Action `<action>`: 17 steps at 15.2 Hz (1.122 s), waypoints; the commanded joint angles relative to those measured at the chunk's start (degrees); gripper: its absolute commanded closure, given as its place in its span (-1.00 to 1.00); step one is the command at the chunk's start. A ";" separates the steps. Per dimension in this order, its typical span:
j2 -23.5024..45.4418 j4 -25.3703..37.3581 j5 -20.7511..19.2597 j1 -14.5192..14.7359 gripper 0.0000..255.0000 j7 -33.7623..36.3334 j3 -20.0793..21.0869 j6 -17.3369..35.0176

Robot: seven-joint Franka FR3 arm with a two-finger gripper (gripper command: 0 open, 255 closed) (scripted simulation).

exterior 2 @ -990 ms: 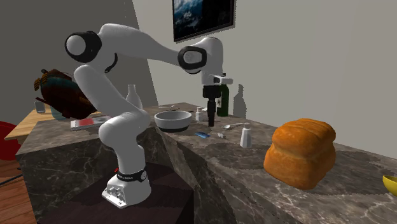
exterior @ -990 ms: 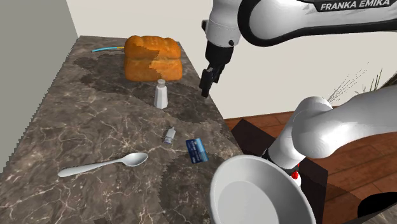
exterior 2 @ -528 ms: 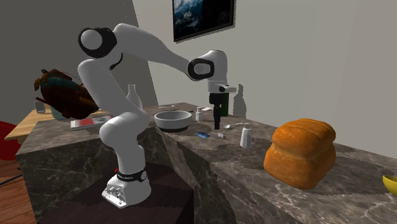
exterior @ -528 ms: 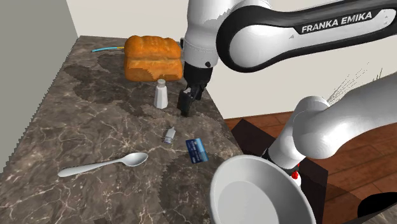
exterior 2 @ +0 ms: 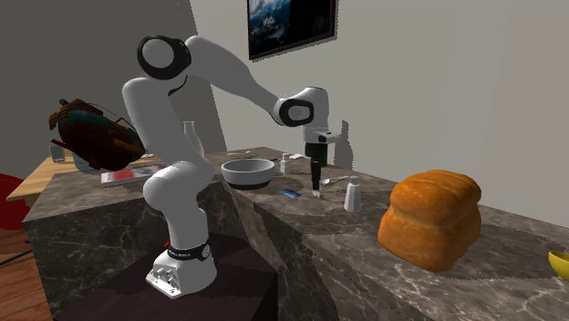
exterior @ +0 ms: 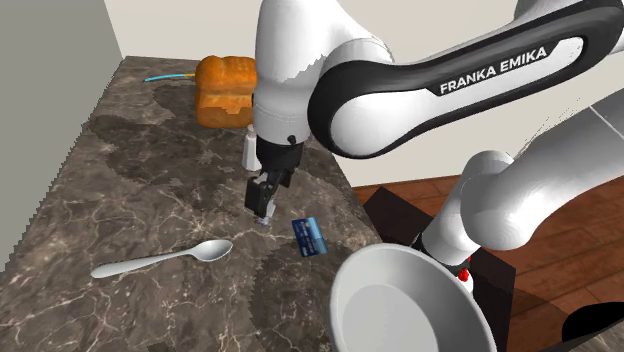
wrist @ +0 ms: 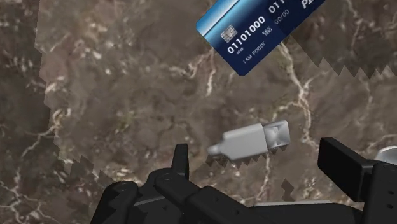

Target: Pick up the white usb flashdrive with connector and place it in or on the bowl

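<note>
The flash drive (wrist: pixel 249 141) is a small pale grey stick with a metal connector, lying flat on the dark marble counter (exterior: pixel 150 190). My black gripper (wrist: pixel 264 165) is low over it, open; the fingers (wrist: pixel 180 162) stand either side of the drive without touching it. In the shoulder view the gripper (exterior: pixel 262 200) hides part of the drive. In the second exterior view the gripper (exterior 2: pixel 315 187) points straight down at the counter. The white bowl (exterior: pixel 410 305) sits at the counter's near corner by the stand, shown again as the bowl (exterior 2: pixel 248 172).
A blue bank card (exterior: pixel 309 236) lies just beside the drive, toward the bowl. A white spoon (exterior: pixel 160 260) lies to the shoulder view's left. A salt shaker (exterior 2: pixel 352 194) and a bread loaf (exterior: pixel 225 90) stand farther back.
The arm has swung down and toward the shoulder view's left, from high near the counter's edge past the shaker to just over the flash drive. The fingers stayed open.
</note>
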 commanded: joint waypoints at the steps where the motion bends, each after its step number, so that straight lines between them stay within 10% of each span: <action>1: 1.66 -0.16 -0.34 -0.16 -1.00 0.69 0.72 1.85; 13: 3.81 -2.10 -0.85 -0.42 -1.00 1.24 1.52 5.83; 14: 3.81 -2.10 -0.85 -0.42 1.00 1.24 1.52 5.83; 17: 3.78 -2.11 -0.84 -0.42 1.00 1.21 1.51 5.81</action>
